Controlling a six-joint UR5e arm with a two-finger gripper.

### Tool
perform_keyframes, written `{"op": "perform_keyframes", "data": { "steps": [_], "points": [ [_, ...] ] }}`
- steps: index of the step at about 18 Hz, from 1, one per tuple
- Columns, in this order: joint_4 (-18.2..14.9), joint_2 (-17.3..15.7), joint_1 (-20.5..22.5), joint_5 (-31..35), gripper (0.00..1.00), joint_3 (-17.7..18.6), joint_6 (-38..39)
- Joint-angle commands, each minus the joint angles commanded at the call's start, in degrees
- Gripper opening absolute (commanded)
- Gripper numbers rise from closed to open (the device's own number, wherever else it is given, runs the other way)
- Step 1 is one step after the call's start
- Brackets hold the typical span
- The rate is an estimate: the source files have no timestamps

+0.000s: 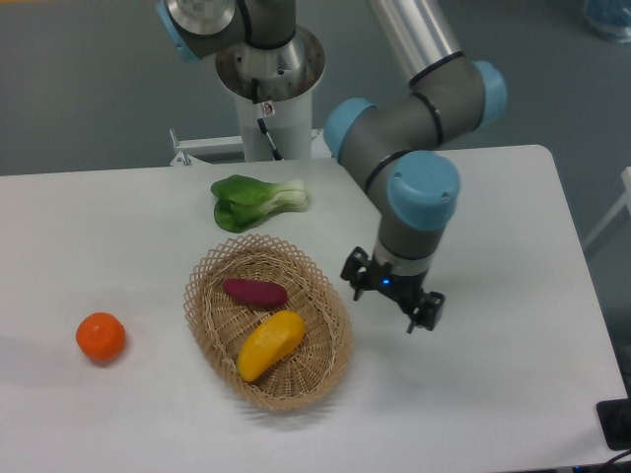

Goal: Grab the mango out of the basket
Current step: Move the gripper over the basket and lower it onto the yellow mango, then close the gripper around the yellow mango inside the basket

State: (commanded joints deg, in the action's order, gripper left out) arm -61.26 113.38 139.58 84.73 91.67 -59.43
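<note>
The mango (270, 344) is a smooth yellow-orange oval lying in the front half of the tan wicker basket (330, 360). A dark purple sweet potato (255, 292) lies just behind it in the same basket. My gripper (392, 300) hangs above the table to the right of the basket's rim, apart from the mango. Its two black fingers stand spread apart and nothing is between them.
A round orange fruit (101, 337) sits on the white table at the left. A green bok choy (256, 201) lies behind the basket. The robot's base column (268, 89) stands at the table's back edge.
</note>
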Motion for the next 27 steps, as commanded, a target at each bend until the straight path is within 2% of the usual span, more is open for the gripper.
{"op": "perform_keyframes", "data": {
  "steps": [8, 12, 15, 27],
  "points": [
    [0.0, 2.3, -5.5, 0.0, 1.00, -1.0, 5.8],
    [2.9, 4.8, -8.2, 0.1, 1.00, -2.1, 9.8],
    [3.0, 6.2, -10.1, 0.0, 1.00, -2.9, 12.6],
    [3.1, 9.9, -12.6, 0.7, 1.00, -4.3, 16.7]
  ]
}}
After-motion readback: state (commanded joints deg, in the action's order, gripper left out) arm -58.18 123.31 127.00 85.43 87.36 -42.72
